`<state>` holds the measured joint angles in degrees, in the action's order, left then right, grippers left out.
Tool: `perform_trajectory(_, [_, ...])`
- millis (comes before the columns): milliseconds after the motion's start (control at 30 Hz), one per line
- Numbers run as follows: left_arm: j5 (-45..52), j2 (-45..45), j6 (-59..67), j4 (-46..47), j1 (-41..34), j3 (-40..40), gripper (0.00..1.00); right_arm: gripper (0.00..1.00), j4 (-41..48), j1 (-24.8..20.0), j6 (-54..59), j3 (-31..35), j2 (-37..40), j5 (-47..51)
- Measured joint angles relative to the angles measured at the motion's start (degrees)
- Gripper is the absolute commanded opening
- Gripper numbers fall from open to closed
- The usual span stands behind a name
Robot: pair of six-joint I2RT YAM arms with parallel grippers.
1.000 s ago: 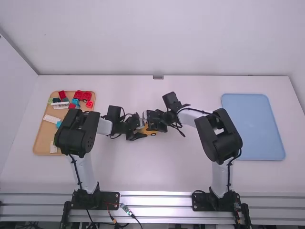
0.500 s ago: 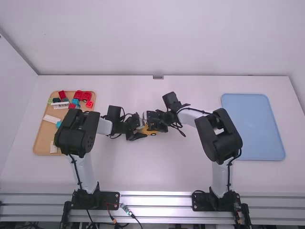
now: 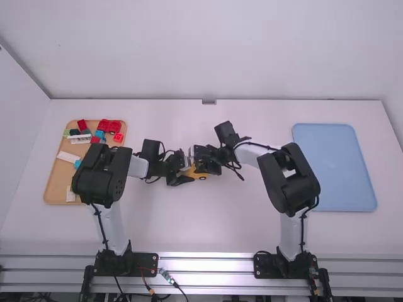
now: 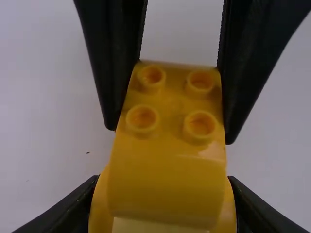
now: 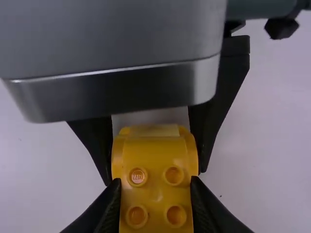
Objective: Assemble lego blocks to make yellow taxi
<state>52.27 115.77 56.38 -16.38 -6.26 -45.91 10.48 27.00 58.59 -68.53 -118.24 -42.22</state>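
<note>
Between the grippers at the table's middle is the yellow taxi body (image 3: 201, 175), a rounded yellow top piece with studs on a wider yellow base. My left gripper (image 3: 183, 172) is shut on its left end, my right gripper (image 3: 203, 165) on the other end. In the left wrist view the yellow block (image 4: 167, 160) lies between my left gripper (image 4: 163, 204)'s fingers, low on the sides, and the other gripper's black fingers flank the studded part. The right wrist view has the studded yellow piece (image 5: 156, 160) pinched by my right gripper (image 5: 155, 187).
A wooden tray (image 3: 55, 182) at the left holds red blocks (image 3: 109, 126), blue, green and white pieces, partly under the left arm. At the right lies a blue tray (image 3: 334, 167). Both forearms reach inward over the white table (image 3: 208, 233).
</note>
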Motion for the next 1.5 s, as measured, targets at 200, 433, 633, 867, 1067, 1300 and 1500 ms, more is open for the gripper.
perform_trajectory(200, [-0.04,0.0,0.2,-0.02,-0.02,0.0,0.52,0.0,-0.26,0.11,-1.01,0.0,0.0,0.26])
perform_trajectory(433, [-0.55,0.0,-0.04,-0.5,0.35,-0.13,0.51,0.0,-7.85,0.09,-1.99,2.97,0.02,-0.87])
perform_trajectory(633, [-0.81,0.0,0.02,-0.5,0.57,-0.22,0.51,0.0,-13.33,-0.39,-3.61,5.64,0.22,-2.25])
perform_trajectory(867, [-0.22,0.04,0.2,-0.02,-0.2,-0.22,0.5,0.0,-1.11,-0.26,-1.77,1.16,0.24,-0.17])
perform_trajectory(1067, [-0.24,0.04,-0.02,0.37,-0.28,-0.31,0.49,0.0,0.61,0.72,0.33,0.02,0.24,2.19])
perform_trajectory(1300, [-1.09,0.04,0.04,2.75,-0.28,-1.86,0.48,0.0,-1.55,0.79,-0.22,0.42,0.24,2.86])
perform_trajectory(1500, [-1.57,0.07,0.33,3.3,-0.24,-2.25,0.48,0.0,-3.43,0.79,-1.2,0.94,0.24,2.69])
